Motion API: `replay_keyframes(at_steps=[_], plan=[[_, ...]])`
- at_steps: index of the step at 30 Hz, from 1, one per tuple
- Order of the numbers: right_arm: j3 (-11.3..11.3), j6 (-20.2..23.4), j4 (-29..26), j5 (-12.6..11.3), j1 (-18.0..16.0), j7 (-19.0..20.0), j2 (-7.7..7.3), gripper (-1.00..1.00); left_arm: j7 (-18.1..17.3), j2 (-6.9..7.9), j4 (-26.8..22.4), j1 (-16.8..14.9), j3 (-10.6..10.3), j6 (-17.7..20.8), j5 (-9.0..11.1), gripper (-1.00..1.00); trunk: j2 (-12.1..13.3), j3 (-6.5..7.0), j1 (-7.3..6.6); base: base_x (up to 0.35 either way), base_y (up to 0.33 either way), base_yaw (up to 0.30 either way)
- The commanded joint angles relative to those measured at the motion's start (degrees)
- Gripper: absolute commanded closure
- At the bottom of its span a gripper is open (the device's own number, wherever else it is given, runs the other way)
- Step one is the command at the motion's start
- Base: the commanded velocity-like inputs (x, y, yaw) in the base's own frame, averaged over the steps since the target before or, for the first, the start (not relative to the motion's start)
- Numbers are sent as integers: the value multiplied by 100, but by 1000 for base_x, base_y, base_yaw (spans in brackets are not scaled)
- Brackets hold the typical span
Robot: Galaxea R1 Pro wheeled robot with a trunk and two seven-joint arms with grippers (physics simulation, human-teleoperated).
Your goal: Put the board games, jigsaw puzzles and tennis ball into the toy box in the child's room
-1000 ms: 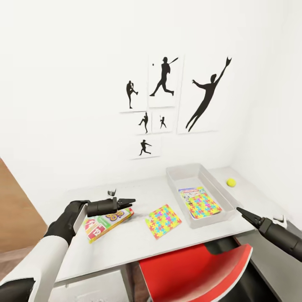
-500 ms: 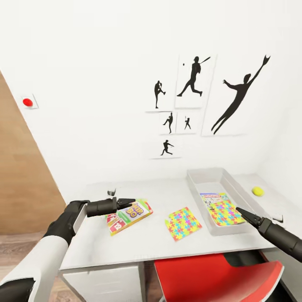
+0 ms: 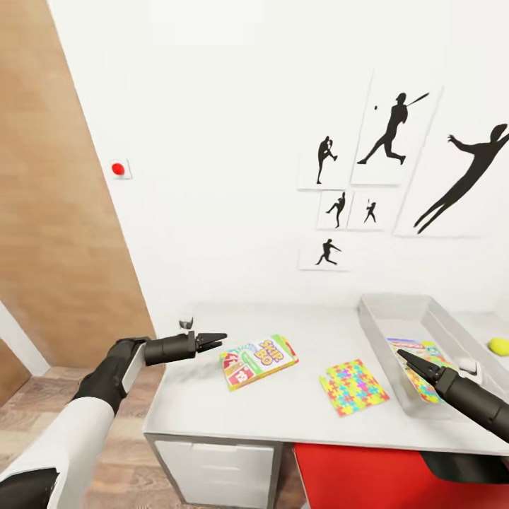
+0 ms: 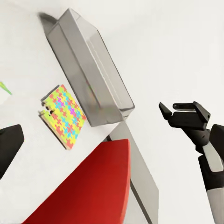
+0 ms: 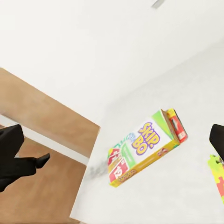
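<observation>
— Where do the toys lie?
— The Skip-Bo box [image 3: 259, 360] lies flat at lower centre on the table [image 3: 212, 403]. One puzzle [image 3: 353, 386] lies to its right, apart from it. The toy box [image 3: 382, 318] at the right edge holds a second puzzle [image 3: 424, 385] over a game [image 3: 404, 346]. The ball [image 3: 498, 346] sits on the table beyond the toy box.
— And the grippers?
— The left gripper [image 3: 218, 338] hangs at lower left, tips open with nothing between them. The right gripper [image 3: 406, 358] hovers over the toy box, likewise open and empty.
</observation>
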Motion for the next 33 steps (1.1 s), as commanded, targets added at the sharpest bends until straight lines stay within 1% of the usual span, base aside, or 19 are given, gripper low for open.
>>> replay_keyframes(at_steps=[1,5,11,17,22,29,33], plan=[[-7,29,0,-3,-5,18,1,-100,-13,0,3,-7,7,52,15,-100,-13,-13,4,0,67,292],[-8,29,5,-3,-5,19,5,-100,-16,0,3,-5,16,52,15,-100,-13,-13,4,0,68,292],[-11,29,7,-3,-5,23,7,-100,-16,2,3,-1,23,52,13,-100,-13,-15,4,0,173,234],[-11,29,5,-3,-7,23,5,-100,-18,1,3,1,39,52,11,-100,-13,-15,4,0,53,38],[-16,29,6,-3,-7,23,6,-100,-18,0,3,1,58,52,12,-100,-13,-15,4,0,173,3],[-17,29,7,-3,-5,23,7,-100,-18,3,3,1,62,52,13,-100,-13,-15,4,0,76,0],[-17,29,7,-3,-5,23,7,-100,-14,3,3,1,63,52,8,-100,-13,-15,4,0,163,0]])
